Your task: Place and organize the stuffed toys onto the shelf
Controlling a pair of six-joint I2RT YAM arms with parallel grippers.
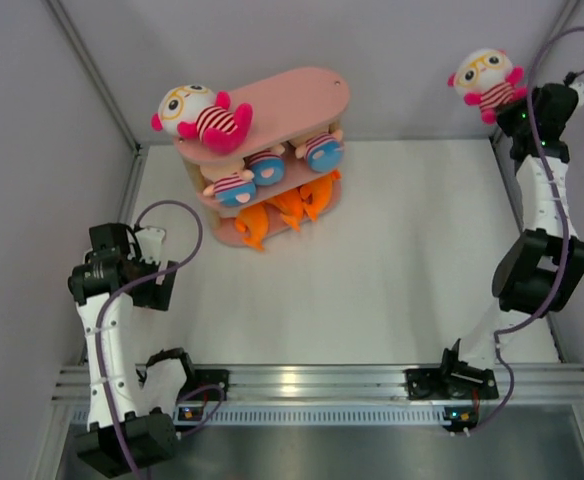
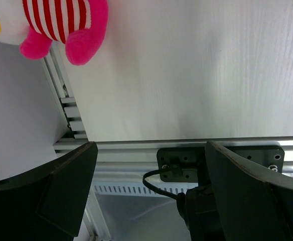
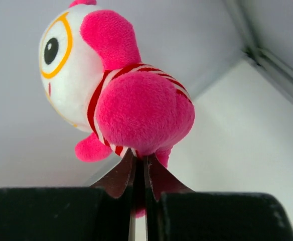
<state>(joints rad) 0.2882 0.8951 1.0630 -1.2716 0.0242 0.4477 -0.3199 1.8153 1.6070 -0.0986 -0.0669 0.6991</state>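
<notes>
With my right gripper pinched on the leg of the doll and my left gripper open, I should carry it slowly to the shelf.

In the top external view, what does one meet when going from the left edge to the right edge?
left arm → white-headed doll lying on the pink shelf → second white-headed doll, held by the right pincer

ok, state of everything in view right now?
shelf, upright, toys on all three tiers
first glasses doll, lying on the top board
peach-headed dolls, on the middle tier
orange sharks, on the bottom tier
second glasses doll, held in the air by its bottom
left gripper, jaws open, empty
right gripper, jaws shut on second glasses doll
</notes>
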